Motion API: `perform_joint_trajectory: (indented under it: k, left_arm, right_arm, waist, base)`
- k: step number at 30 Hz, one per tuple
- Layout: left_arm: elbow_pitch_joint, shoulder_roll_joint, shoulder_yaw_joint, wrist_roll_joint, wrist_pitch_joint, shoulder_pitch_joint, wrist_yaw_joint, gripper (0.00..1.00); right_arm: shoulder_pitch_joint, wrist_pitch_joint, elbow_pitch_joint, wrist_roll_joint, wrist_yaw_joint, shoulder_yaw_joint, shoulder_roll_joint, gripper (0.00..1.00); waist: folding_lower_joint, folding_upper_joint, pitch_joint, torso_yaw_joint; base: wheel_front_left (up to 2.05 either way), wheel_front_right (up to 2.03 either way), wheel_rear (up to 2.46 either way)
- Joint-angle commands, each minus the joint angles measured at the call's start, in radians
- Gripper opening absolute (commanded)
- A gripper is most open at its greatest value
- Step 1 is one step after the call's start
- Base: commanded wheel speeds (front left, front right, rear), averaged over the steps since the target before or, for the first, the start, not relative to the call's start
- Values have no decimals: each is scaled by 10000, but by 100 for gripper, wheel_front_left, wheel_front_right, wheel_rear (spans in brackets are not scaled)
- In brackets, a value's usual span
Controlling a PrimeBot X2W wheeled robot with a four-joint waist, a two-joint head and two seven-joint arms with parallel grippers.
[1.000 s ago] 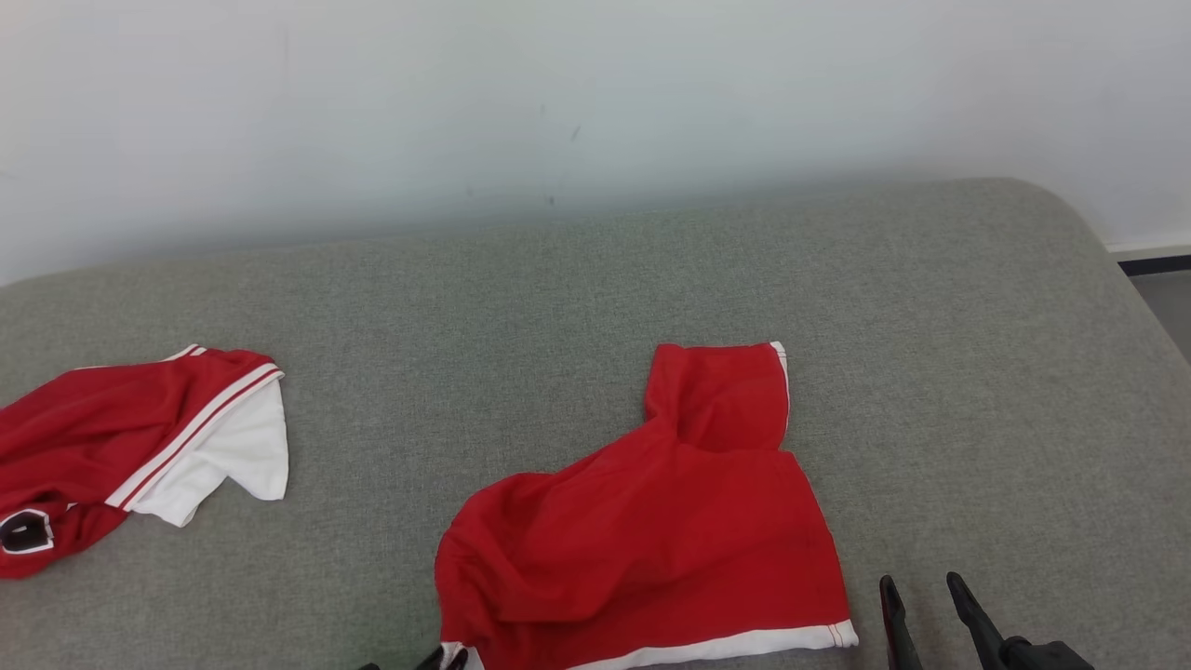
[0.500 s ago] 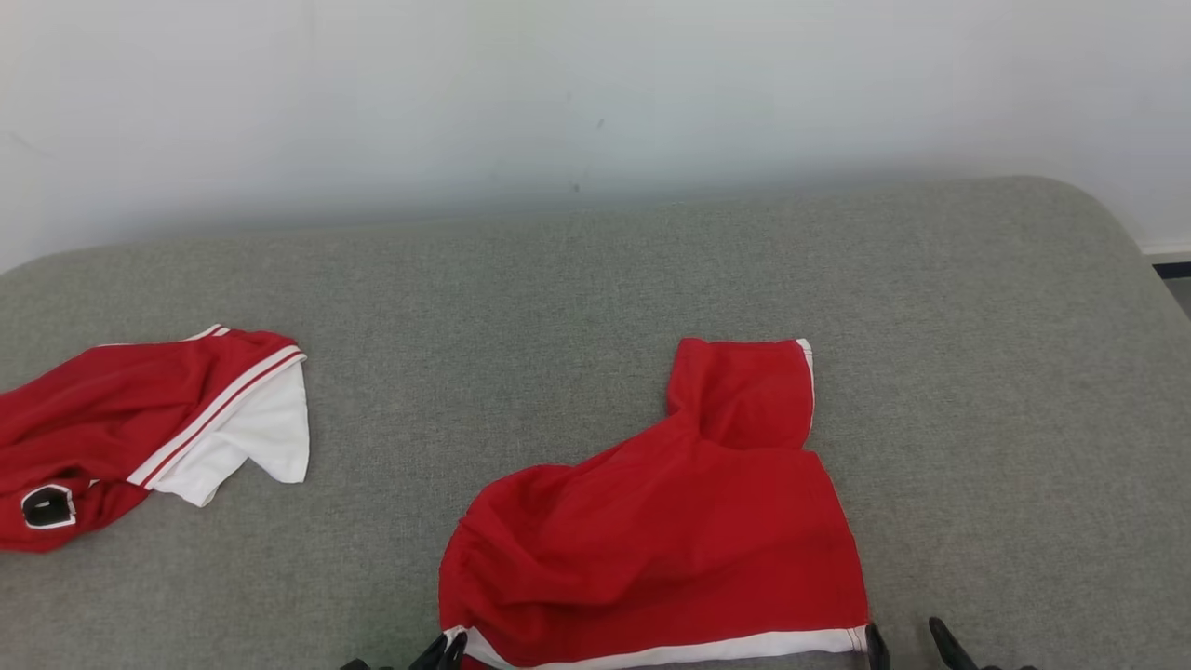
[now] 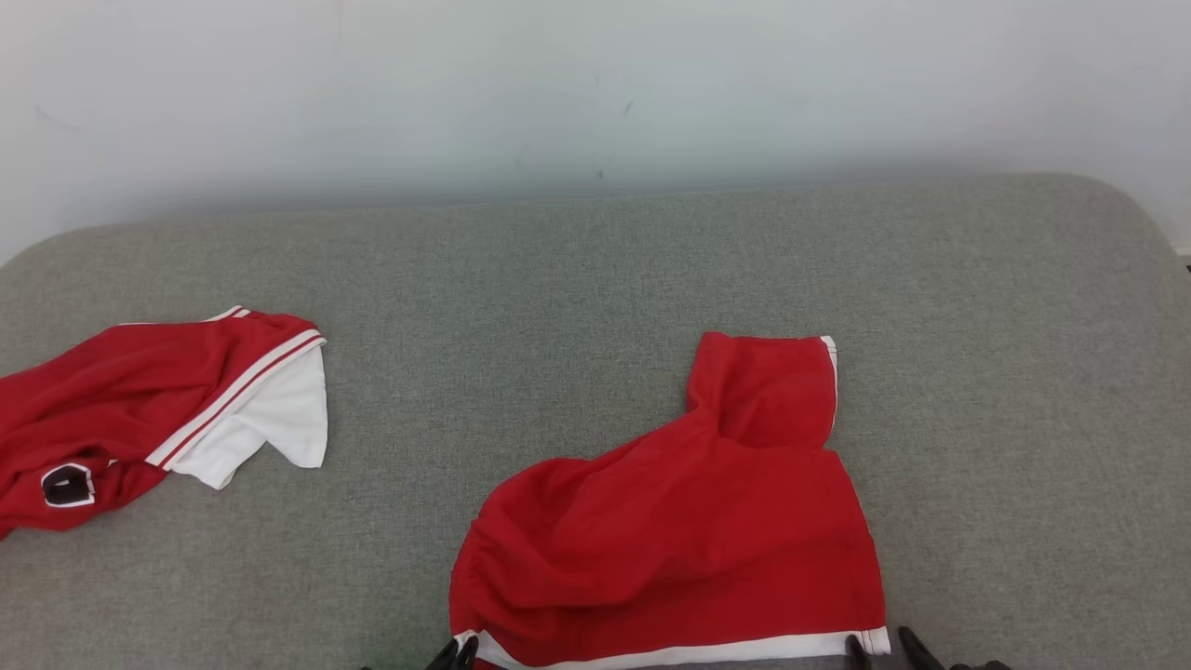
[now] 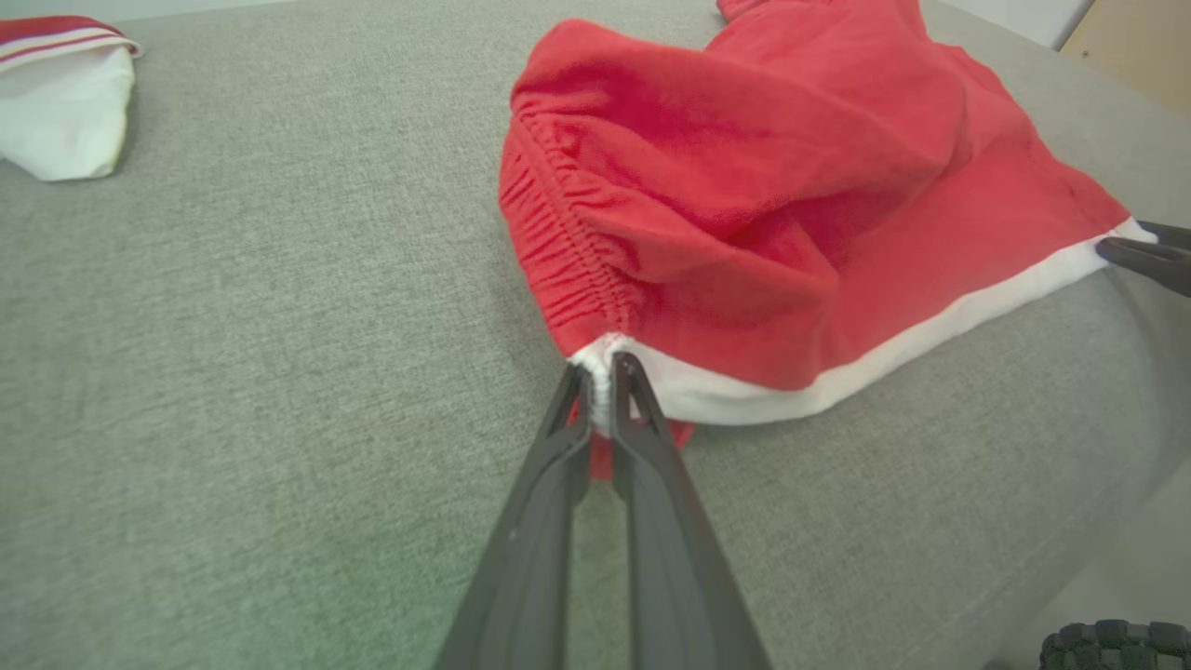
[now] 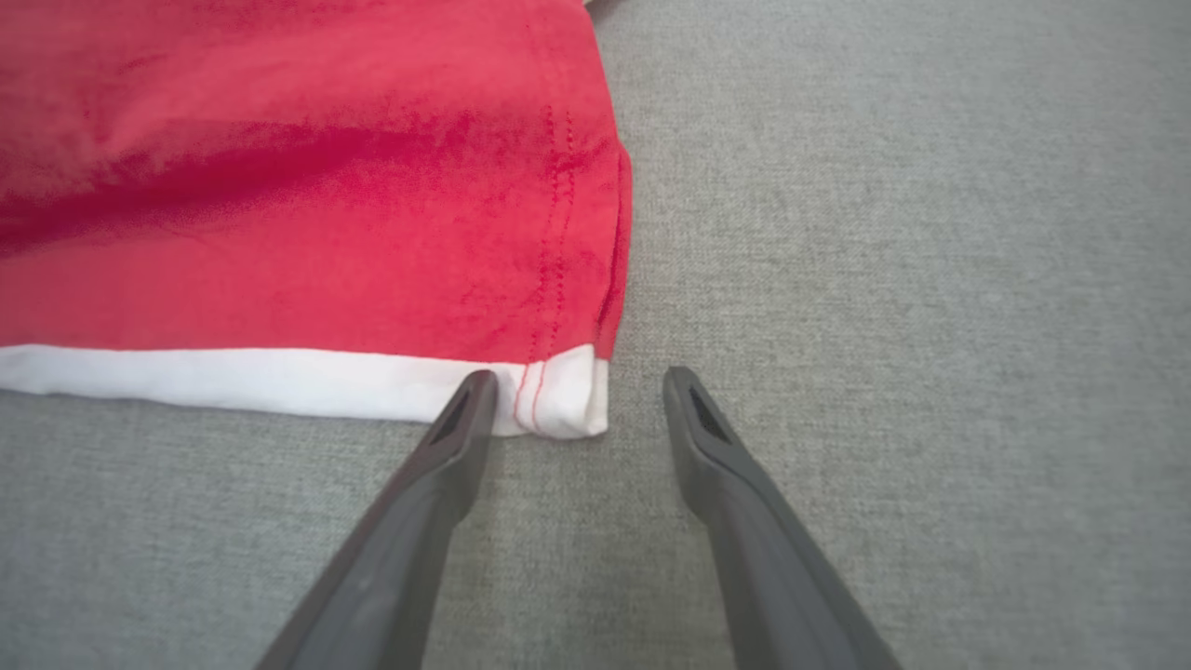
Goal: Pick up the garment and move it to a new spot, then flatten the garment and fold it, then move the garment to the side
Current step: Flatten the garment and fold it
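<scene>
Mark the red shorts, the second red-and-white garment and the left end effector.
red shorts [image 3: 670, 540], head view, middle of its red cloth
second red-and-white garment [image 3: 270, 423], head view, its white panel
left end effector [image 4: 600, 386], left wrist view, between its fingertips

A grey fabric-covered surface with rounded far corners carries two things. A crumpled red garment with a white hem lies near its front edge, right of centre. Well apart, toward the left edge, lies a rumpled red-and-white garment bearing a small black patch.
</scene>
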Motion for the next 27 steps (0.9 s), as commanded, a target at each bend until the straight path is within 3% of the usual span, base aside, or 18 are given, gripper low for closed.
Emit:
perform_joint_trajectory:
  k: [1,2,9,17,23,27]
  left_arm:
    - [22,-26,70,81,-30,63,-3,0]
    - [7,-57,90,72,-30,78,-3,0]
    - [-136,-149,436,-222,-28,278,-3,0]
    - [-1435,-83,1205,-688,-30,283,13,0]
    - [-2416,466,785,-939,-30,-1094,12,0]
    - [-2438,1099,-62,-1418,154,-3178,10,0]
  right_arm:
    - [-58,0,-6,45,15,89,-26,29]
    - [-83,-1,-147,30,15,111,-38,0]
    - [106,-3,-408,154,15,49,-148,0]
    - [29,-1,-1851,915,14,-219,-576,0]
    - [-1338,-3,-2768,1740,14,340,-1169,0]
    - [-3085,-3,-2765,2407,14,635,-1705,0]
  waist:
    - [0,0,-28,24]
    - [0,0,-43,30]
    - [0,0,-191,-9]
    - [0,0,-236,-167]
    - [0,0,31,-313]
    - [0,0,600,-412]
  base:
    - [0,0,0]
    - [0,0,0]
    - [0,0,0]
    - [0,0,0]
    - [0,0,0]
    - [0,0,0]
